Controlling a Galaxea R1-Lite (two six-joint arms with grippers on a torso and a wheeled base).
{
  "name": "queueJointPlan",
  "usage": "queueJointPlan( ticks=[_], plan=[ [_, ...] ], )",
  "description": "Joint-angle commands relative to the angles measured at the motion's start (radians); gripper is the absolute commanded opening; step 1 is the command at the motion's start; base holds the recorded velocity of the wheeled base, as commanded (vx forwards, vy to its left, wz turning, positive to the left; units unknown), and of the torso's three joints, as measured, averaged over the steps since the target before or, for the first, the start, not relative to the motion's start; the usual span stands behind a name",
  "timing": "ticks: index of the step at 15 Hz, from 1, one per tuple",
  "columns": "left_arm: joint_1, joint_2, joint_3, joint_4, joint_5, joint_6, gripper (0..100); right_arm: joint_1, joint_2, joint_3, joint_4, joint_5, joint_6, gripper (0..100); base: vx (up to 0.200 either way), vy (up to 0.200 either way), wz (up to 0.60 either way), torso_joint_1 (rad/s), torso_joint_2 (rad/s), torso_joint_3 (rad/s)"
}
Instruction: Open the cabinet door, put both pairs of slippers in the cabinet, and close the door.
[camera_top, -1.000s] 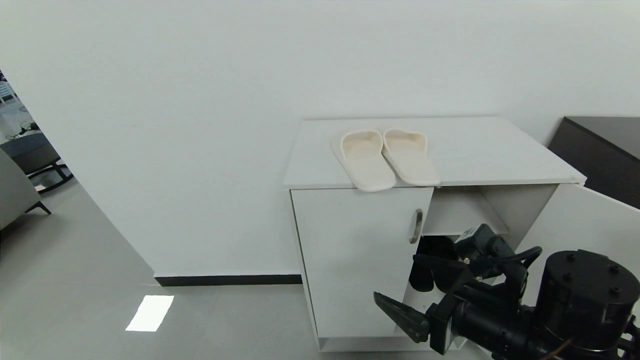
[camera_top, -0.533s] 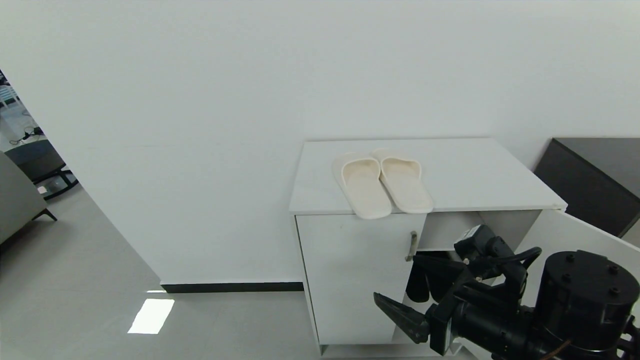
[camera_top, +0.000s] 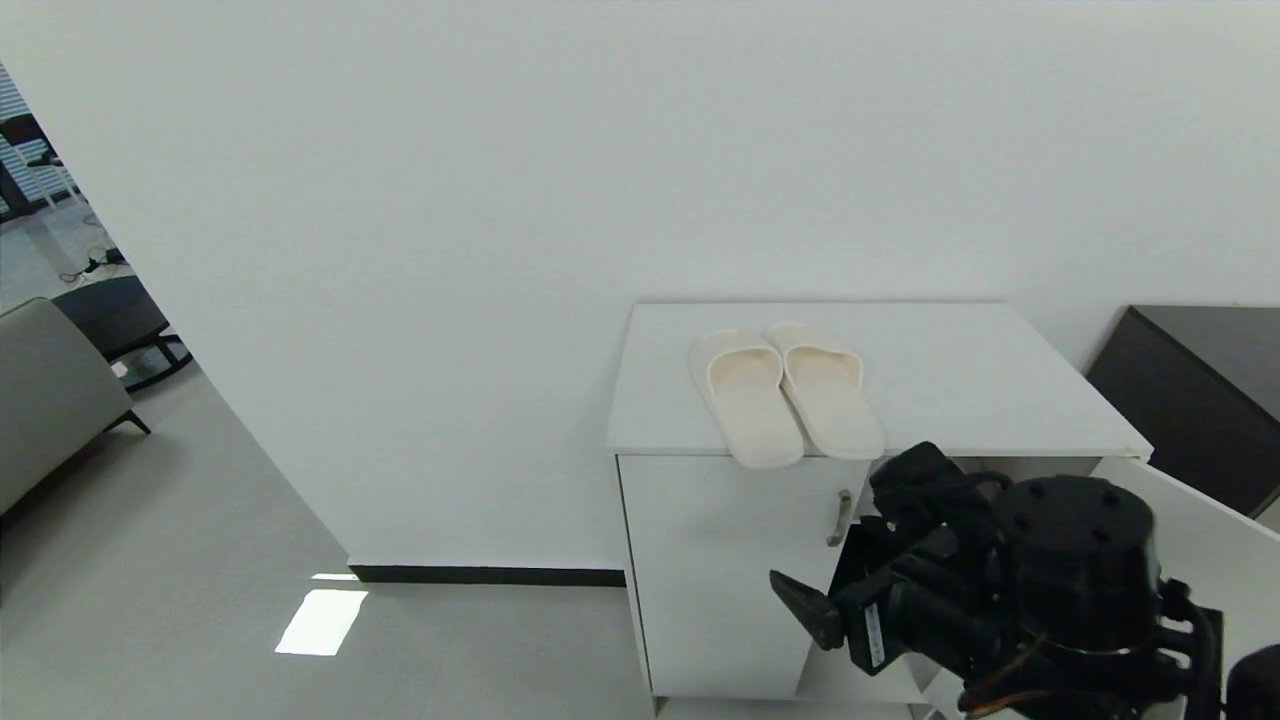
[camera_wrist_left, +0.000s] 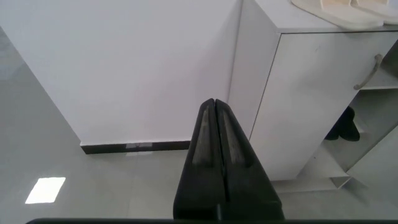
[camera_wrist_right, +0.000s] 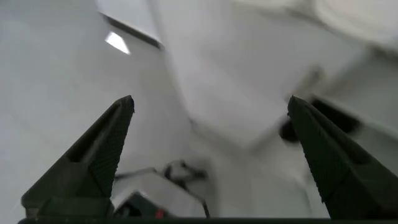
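A white cabinet (camera_top: 930, 400) stands on the glossy grey floor (camera_top: 200, 600), its back against the white wall (camera_top: 450, 250). On its flat top lies a pair of cream slippers (camera_top: 790, 400), side by side and touching, heels just over the front edge. Inside, through the open right half, a dark pair of slippers (camera_wrist_left: 346, 125) rests on a shelf above the bottom board (camera_wrist_left: 323, 174).

Bright, even indoor light washes the white wall (camera_top: 500, 200) almost shadowless — a hard glare patch (camera_top: 322, 620) shines on the glossy grey floor (camera_top: 180, 560). The right wrist view smears the cabinet (camera_wrist_right: 236, 81) with motion blur; the left wrist view is sharp.
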Motion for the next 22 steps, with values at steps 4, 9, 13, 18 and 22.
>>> queueJointPlan(
  ticks=[4,9,13,18,22],
  plan=[
    [0.0,0.001,0.0,0.0,0.0,0.0,0,0.049,0.045,-0.297,0.286,-0.406,0.168,100,0.0,0.0,0.0,0.0,0.0,0.0],
    [0.0,0.001,0.0,0.0,0.0,0.0,0,-0.015,0.127,-0.275,0.146,-0.424,0.125,100,0.0,0.0,0.0,0.0,0.0,0.0],
    [0.0,0.001,0.0,0.0,0.0,0.002,0,-0.06,0.162,-0.27,0.054,-0.394,0.084,100,0.0,0.0,0.0,0.0,0.0,0.0],
    [0.0,0.001,0.0,0.0,-0.002,0.003,0,-0.13,0.292,-0.304,-0.11,-0.328,0.033,100,0.2,0.0,0.0,0.001,0.0,0.002],
    [0.0,0.001,0.0,0.0,-0.002,0.003,0,-0.153,0.357,-0.378,-0.145,-0.285,0.024,100,0.1,0.0,0.0,0.011,0.0,0.0]
  ],
)
